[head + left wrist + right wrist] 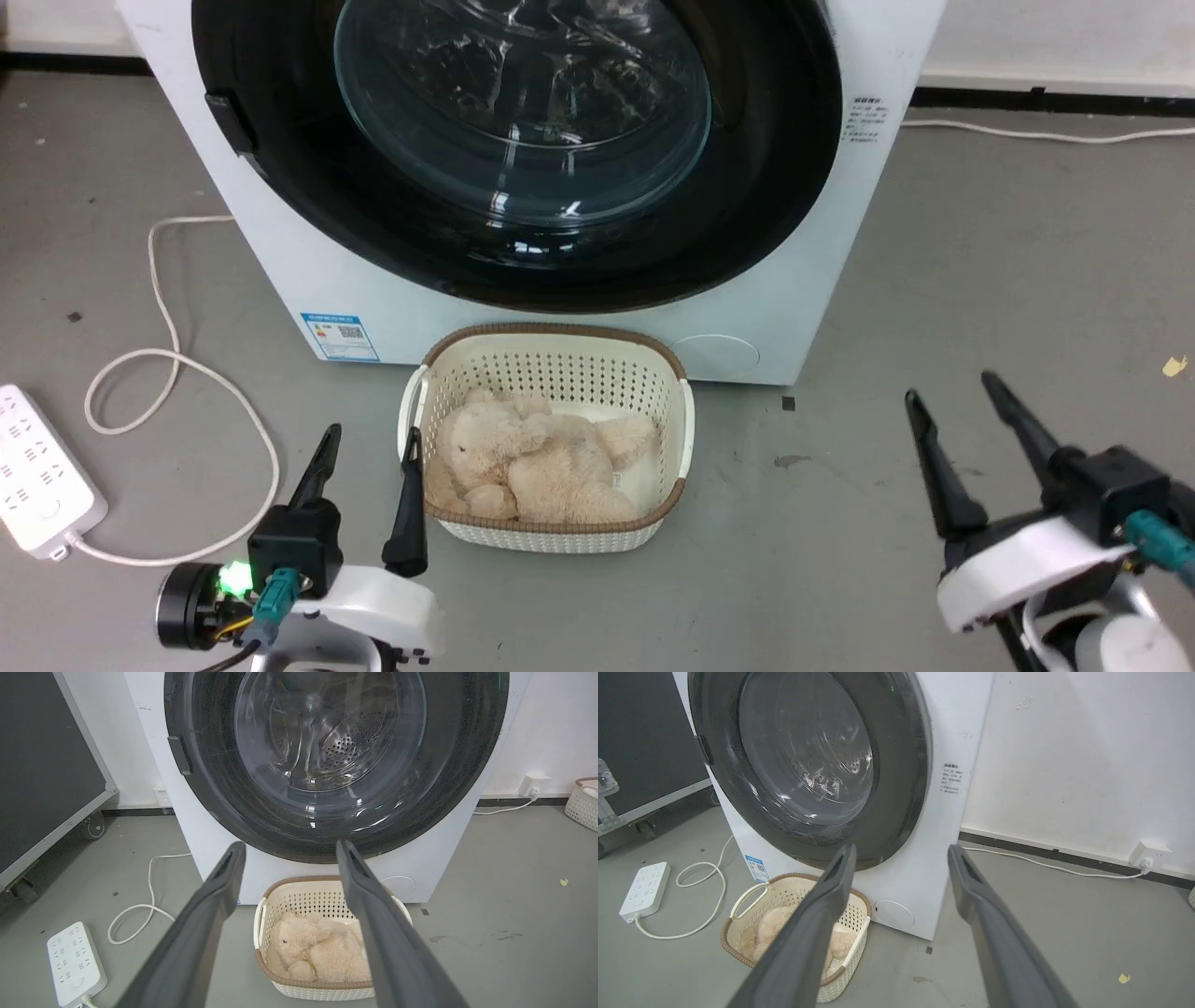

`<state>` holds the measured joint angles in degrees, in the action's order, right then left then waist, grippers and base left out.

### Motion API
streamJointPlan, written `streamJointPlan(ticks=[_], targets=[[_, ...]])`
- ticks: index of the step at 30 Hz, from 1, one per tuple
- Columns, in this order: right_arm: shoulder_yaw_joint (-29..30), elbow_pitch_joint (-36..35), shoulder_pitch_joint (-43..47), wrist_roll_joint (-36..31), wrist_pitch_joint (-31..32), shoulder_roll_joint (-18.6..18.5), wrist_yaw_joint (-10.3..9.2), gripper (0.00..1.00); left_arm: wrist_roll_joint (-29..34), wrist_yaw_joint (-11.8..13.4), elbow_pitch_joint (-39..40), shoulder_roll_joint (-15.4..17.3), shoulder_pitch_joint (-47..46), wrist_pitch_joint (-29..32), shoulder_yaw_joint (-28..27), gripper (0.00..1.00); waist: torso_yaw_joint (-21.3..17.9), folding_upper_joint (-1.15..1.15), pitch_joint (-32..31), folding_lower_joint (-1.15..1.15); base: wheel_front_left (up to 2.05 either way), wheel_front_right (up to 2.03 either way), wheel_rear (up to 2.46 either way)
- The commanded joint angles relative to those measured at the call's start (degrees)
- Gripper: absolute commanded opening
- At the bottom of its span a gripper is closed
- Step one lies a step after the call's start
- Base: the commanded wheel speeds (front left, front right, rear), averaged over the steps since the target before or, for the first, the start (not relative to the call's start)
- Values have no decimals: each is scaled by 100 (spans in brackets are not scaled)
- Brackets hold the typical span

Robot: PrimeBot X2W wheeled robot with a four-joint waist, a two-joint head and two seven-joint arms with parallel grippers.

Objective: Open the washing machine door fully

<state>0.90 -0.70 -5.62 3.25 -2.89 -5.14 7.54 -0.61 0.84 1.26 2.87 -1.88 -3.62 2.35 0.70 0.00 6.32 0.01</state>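
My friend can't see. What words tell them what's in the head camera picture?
A white washing machine stands with its round black door shut. A basket holding a plush toy sits before it; the left gripper and right gripper are open below.

There is one washing machine (pixel 784 327), and it carries one washing machine door (pixel 775 187). It bears two stickers: one blue sticker (pixel 341 336) and one white text label (pixel 866 119). There are two perforated baskets, the near basket (pixel 551 373) and the far basket (pixel 581 807). One plush toy (pixel 532 467) lies in the near one. One power strip (pixel 37 476) and two white cables, the looped cable (pixel 168 373) and the wall cable (pixel 1027 133), lie on the floor. There are two hands, the left hand (pixel 372 431) and the right hand (pixel 948 386), with two fingers each.
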Motion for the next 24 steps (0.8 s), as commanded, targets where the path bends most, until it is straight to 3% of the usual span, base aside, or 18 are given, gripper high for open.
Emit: streamJointPlan(ticks=[1, 9, 10, 11, 12, 24], targets=[[9, -36, -141, 65, -8, -55, -2, 100, -18, 24, 33, 1, -102, -64, 14, 100, 6, 0, 26, 0, 0, 0, 0], [78, 6, -685, 540, 137, -198, -2, 100, -28, 58, 83, 1, -184, -159, 73, 100, 34, 0, 212, -1, 0, 0, 0], [107, 41, -769, 621, 165, -190, -2, 50, -30, 58, 84, 1, -191, -171, 80, 100, 37, 0, 239, -1, 0, 0, 0], [115, 77, -852, 684, 197, -196, -2, 33, -33, 57, 88, 1, -203, -183, 86, 100, 42, 0, 270, -1, 0, 0, 0], [124, 117, -936, 754, 227, -194, -2, 0, -35, 56, 94, 1, -218, -195, 92, 100, 47, 0, 301, -1, 0, 0, 0], [449, 825, -2170, 1748, 620, -271, -3, 0, -16, 81, 194, 2, -422, -339, 163, 100, 177, 0, 694, -1, 0, 0, 0]])
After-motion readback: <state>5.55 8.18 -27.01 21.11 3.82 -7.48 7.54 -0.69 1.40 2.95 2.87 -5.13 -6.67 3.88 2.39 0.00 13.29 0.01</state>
